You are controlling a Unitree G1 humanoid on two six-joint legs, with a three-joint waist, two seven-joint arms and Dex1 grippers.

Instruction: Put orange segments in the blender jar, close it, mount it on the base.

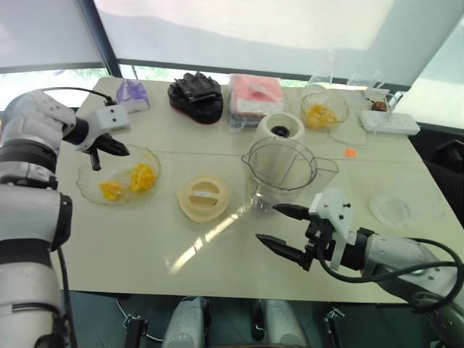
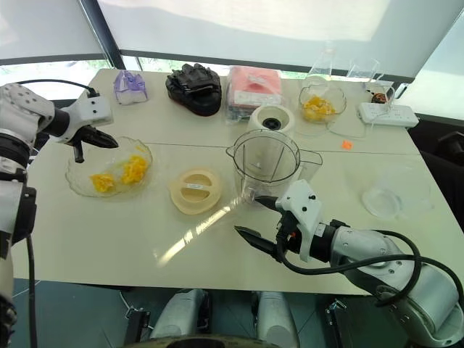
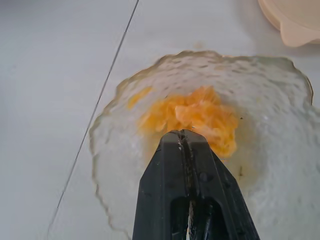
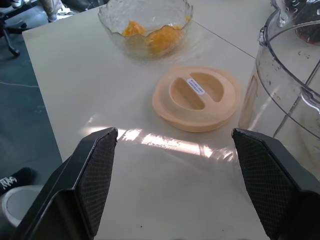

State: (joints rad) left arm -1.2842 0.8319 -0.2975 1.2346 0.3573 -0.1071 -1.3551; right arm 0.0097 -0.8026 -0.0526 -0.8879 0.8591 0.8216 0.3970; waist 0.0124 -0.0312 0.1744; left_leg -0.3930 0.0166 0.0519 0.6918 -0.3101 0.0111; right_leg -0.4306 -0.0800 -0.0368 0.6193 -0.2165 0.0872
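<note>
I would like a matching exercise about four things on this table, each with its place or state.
Things:
1. jar
2. lid
3. left gripper
4. right gripper

States:
a. shut, above the bowl of orange segments
b. open, in front of the jar
c. flat on the table, between bowl and jar
d. upright, uncovered, in front of the base

Pairs: 1-d, 2-c, 3-a, 4-b

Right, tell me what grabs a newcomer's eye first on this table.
The tall clear blender jar stands open mid-table, with its cream lid lying flat beside it. On the robot's left, the left hand hangs shut above a wavy glass bowl of orange segments. The right hand waits open near the jar.
</note>
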